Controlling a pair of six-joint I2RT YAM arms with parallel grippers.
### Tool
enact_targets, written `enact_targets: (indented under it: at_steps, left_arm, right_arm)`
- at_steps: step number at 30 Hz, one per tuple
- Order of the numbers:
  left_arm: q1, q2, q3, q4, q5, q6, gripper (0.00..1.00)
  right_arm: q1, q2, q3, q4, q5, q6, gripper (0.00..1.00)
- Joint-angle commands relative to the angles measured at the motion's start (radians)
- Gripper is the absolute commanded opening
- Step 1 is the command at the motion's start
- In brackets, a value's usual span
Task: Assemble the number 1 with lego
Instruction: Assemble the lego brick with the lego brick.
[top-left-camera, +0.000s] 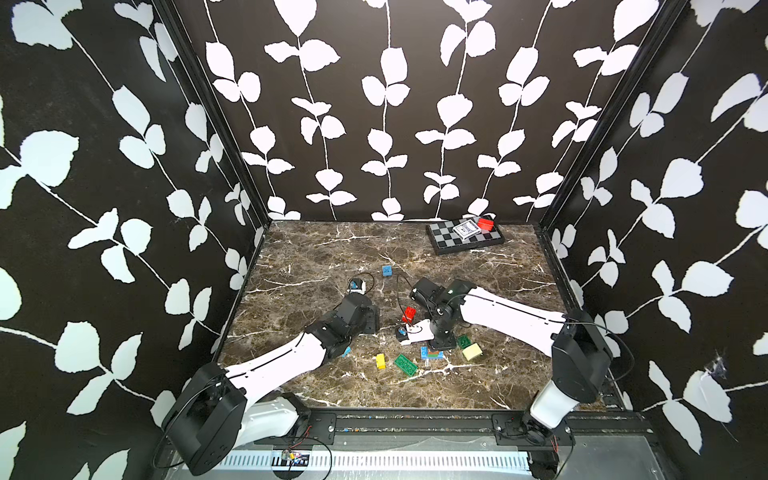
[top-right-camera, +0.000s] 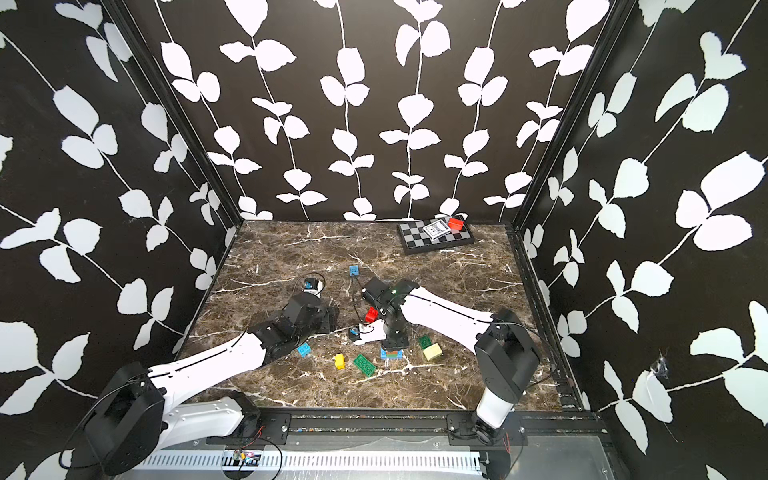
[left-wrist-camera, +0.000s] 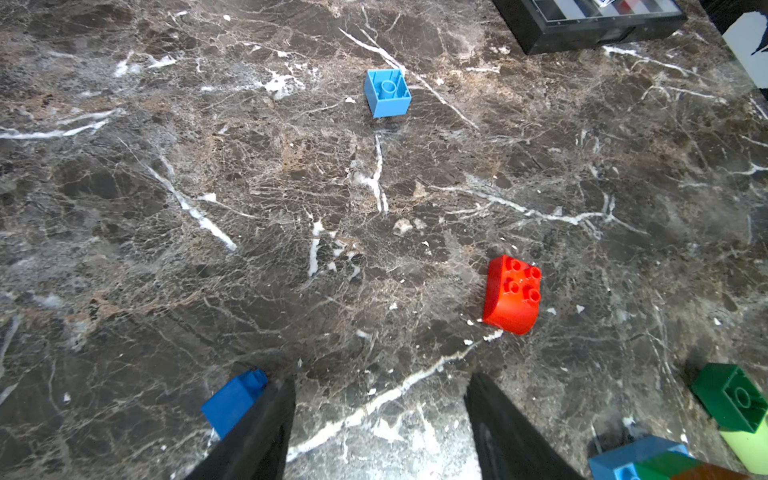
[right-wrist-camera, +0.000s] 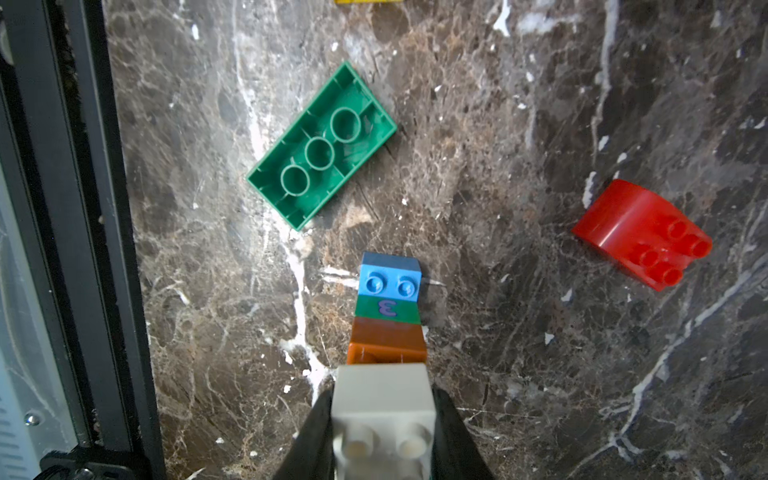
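Observation:
My right gripper (right-wrist-camera: 384, 419) is shut on a white lego brick (right-wrist-camera: 384, 399) that sits on top of a small tower of an orange brick (right-wrist-camera: 388, 343), a green brick (right-wrist-camera: 386, 309) and a light blue brick (right-wrist-camera: 390, 282). In both top views this gripper (top-left-camera: 441, 343) (top-right-camera: 395, 343) points down over the tower (top-left-camera: 431, 354) and hides the white brick. My left gripper (left-wrist-camera: 380, 399) (top-left-camera: 370, 322) is open over bare table. A blue brick (left-wrist-camera: 235, 403) lies just outside one of its fingers. A red brick (left-wrist-camera: 513, 293) (top-left-camera: 409, 313) lies between the arms.
A light blue brick (top-left-camera: 387, 271) lies upturned further back. Near the tower lie a yellow brick (top-left-camera: 380, 360), an upturned green oblong brick (top-left-camera: 406, 365), a dark green brick (top-left-camera: 464, 341) and a cream brick (top-left-camera: 472, 351). A chessboard (top-left-camera: 446, 243) with a red brick (top-left-camera: 485, 224) sits back right.

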Motion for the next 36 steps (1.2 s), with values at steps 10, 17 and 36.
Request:
enact_targets:
  at_steps: [10, 17, 36]
  left_arm:
    - [0.007, -0.027, -0.02, -0.009, -0.003, -0.003, 0.68]
    - [0.007, -0.025, -0.021, -0.005, 0.002, -0.008, 0.68]
    - [0.007, -0.011, -0.017, 0.005, 0.018, -0.017, 0.68]
  right_arm:
    - [0.029, 0.024, -0.012, 0.015, 0.047, 0.059, 0.26]
    - [0.029, -0.023, 0.005, 0.028, 0.056, 0.127, 0.25]
    - [0.041, -0.016, -0.036, 0.015, 0.078, 0.14, 0.25]
